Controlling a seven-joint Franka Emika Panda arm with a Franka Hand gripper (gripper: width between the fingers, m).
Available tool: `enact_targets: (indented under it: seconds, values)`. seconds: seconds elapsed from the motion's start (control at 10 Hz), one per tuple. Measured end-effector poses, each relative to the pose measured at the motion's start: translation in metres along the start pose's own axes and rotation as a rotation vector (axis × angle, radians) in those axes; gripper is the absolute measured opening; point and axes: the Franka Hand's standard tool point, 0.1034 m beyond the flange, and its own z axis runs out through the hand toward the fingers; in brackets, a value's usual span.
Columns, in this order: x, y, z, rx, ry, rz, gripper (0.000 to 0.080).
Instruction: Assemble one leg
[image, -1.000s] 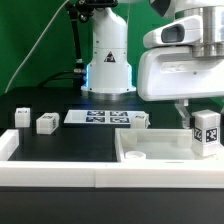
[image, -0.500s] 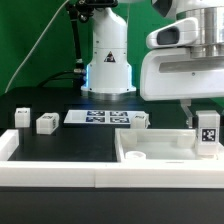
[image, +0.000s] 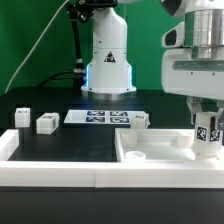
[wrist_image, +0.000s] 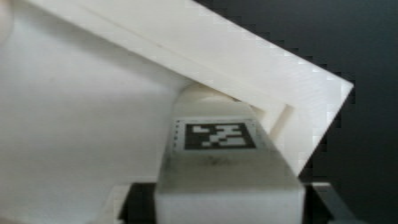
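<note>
Arm base (image: 107, 55) stands upright at the back. The white wrist housing (image: 200, 70) hangs low on the exterior view's right. End effector (image: 207, 129) points straight down, jaws pinched on the leg (image: 208, 138). Wrist view shows dark fingers (wrist_image: 139, 205) flanking it, one each side.

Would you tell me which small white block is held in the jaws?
The leg at the exterior view's right, clamped by the gripper over the tray corner; the other three blocks lie free.
</note>
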Motion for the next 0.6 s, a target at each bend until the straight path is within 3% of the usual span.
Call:
enact_targets:
  seconds: [0.3,0.5,0.6]
  values:
    - [0.007,0.0001,0.0006,0.023,-0.042,0.206,0.0291]
    - [0.0041,-0.0004,0.0006,0.024,-0.043,0.194,0.0291]
    - [0.0039,-0.0005,0.0006,0.026,-0.043,0.113,0.046]
